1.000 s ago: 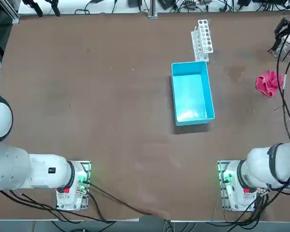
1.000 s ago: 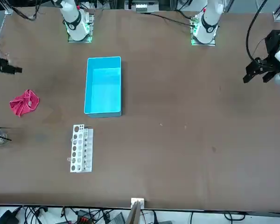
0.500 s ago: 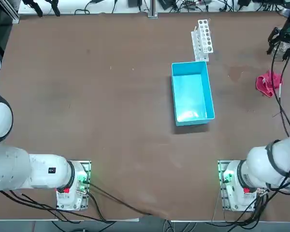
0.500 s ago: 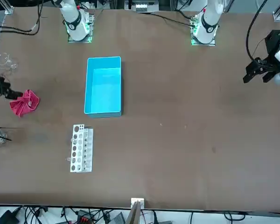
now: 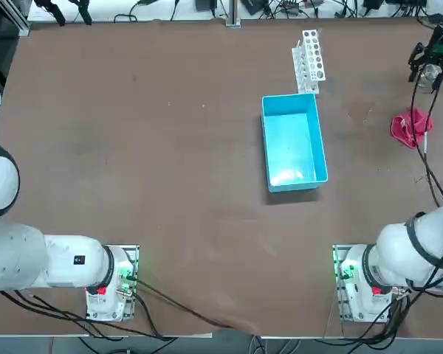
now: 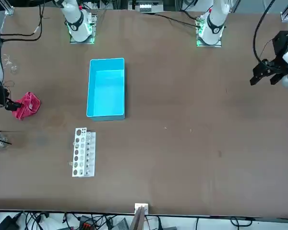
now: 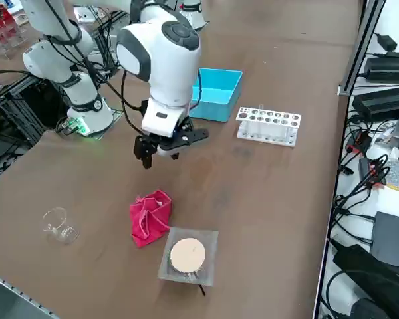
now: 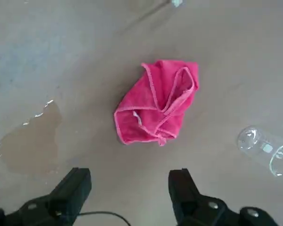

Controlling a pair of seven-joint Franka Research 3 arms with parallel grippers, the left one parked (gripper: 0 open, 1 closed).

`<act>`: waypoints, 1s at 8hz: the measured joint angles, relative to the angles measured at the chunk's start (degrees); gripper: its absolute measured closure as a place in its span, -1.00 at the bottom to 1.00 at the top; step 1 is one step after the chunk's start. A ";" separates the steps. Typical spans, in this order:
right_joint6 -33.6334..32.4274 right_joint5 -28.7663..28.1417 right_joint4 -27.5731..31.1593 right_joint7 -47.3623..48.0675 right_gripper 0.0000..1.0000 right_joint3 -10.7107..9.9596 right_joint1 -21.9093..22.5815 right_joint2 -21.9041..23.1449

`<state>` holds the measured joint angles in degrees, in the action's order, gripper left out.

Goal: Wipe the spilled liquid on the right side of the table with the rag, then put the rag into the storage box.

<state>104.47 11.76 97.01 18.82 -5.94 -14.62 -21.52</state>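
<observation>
The broad matte brown tabletop (image 5: 192,206) has a dull sheen with faint smudges. On its right part lies the rag (image 8: 156,102), a vivid pink cloth bunched into a loose, roughly angular heap; its stitched edges curl inward, deep creases run through the middle, and a small white tag shows near one edge. The spilled liquid (image 8: 32,141) is a thin brownish puddle with an irregular outline and bright glints along its rim, near the rag but apart from it. The right gripper (image 8: 129,188) hangs over the table near the rag, its two black fingers spread wide apart, with nothing between them and no contact with the cloth. On the other side of the puddle from the rag sits the storage box (image 5: 294,143), an empty light blue rectangular bin with low walls, and just beside it stands a white rack with round holes (image 7: 268,126). A clear glass vessel (image 7: 60,226) lies on the tabletop near the rag, and a round cream-coloured disc (image 7: 187,255) rests on a translucent square piece (image 7: 209,261) close to the cloth.
</observation>
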 joint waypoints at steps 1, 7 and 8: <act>1.73 0.67 0.02 0.81 -1.00 -0.05 -0.52 -1.12; 24.94 1.24 4.46 0.92 -1.00 -0.26 -9.67 -10.41; 27.72 1.34 7.04 0.92 -1.00 -0.31 -11.22 -10.23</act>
<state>132.18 13.10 104.05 19.74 -6.24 -25.85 -31.75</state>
